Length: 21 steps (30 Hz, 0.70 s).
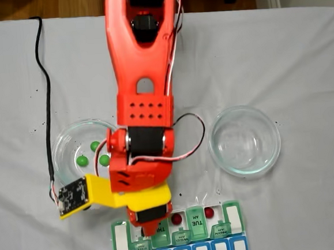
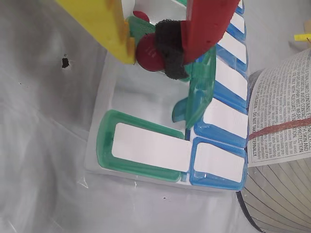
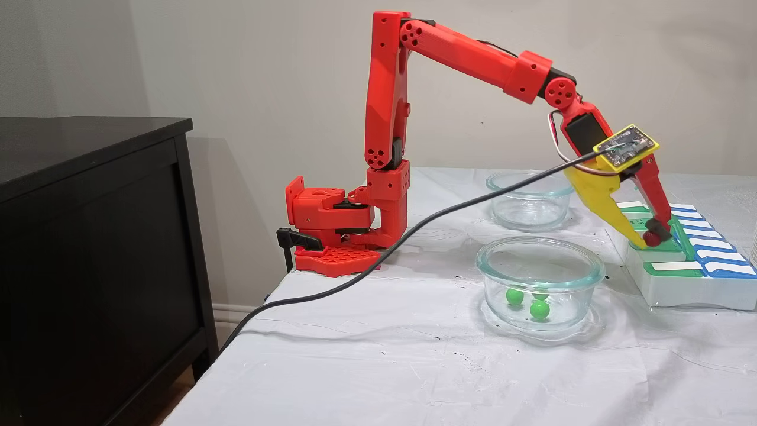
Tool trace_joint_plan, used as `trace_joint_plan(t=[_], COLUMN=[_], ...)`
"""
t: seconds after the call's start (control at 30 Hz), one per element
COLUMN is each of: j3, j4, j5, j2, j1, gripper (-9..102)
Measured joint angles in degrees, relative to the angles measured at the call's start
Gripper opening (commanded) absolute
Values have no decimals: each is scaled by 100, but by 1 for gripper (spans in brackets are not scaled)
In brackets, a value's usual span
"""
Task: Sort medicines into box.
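arm stretched out and angled down, my pincer (image 3: 649, 239) clamped on a dark red ball (image 2: 149, 54) just over an open cell of the green pill box (image 3: 662, 267); three green balls (image 3: 539, 309) sit in the near glass dish (image 3: 541, 263)

A table covered with a wrinkled white cloth (image 3: 384, 355) carries everything. On the cloth stand the arm's red base (image 3: 337, 236), a glass bowl (image 3: 541, 269) holding green balls, a second clear glass bowl (image 3: 529, 201) behind it, and the pill organizer (image 3: 680, 290) at the right edge. A black cable (image 3: 355, 269) trails across the cloth.
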Motion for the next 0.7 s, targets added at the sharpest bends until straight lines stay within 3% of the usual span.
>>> trace_joint_plan(t=[0.7], j3=[404], j4=[-193], j5=[211], j2=[308], j1=[18], gripper=[0])
